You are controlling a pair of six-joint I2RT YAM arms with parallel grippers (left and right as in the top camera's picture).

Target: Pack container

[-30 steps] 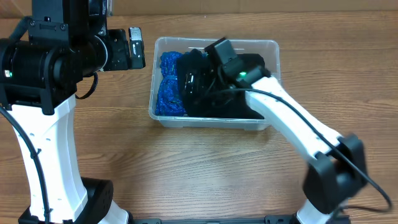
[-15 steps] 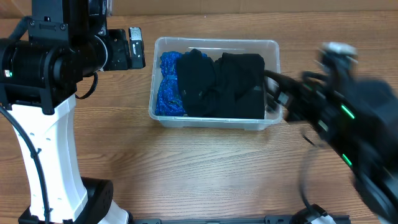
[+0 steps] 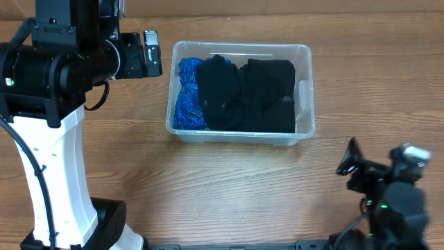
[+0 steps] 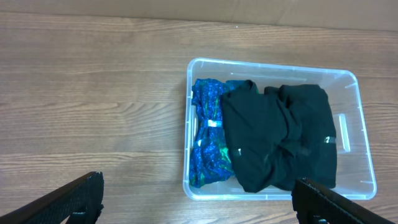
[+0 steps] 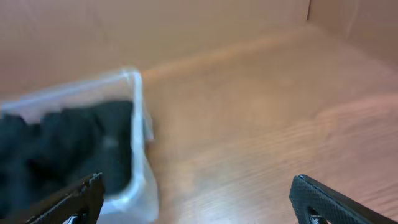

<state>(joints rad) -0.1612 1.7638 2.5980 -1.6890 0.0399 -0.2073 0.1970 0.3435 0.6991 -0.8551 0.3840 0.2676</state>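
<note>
- The wooden tabletop (image 3: 229, 187) carries the container (image 3: 306, 51) at upper centre of the frame.
- Inside it, black garments (image 3: 250, 94) lie beside blue cloth (image 3: 186, 90).
- Left hand (image 4: 196, 186): released.
- Right hand (image 5: 196, 183): released.

The container (image 3: 310, 104) is sitting upright on the wooden table, in the upper middle of the overhead view, with its long sides running left to right. It is a clear rectangular plastic bin with rounded corners and a raised rim, and it is standing open at the top. It is holding a bundle of black clothes (image 3: 246, 97) filling the middle and most of the right, and a blue patterned cloth (image 3: 186, 94) pressed against its left wall. A pale rectangular patch (image 3: 302, 97) is showing through at the bare right end
</note>
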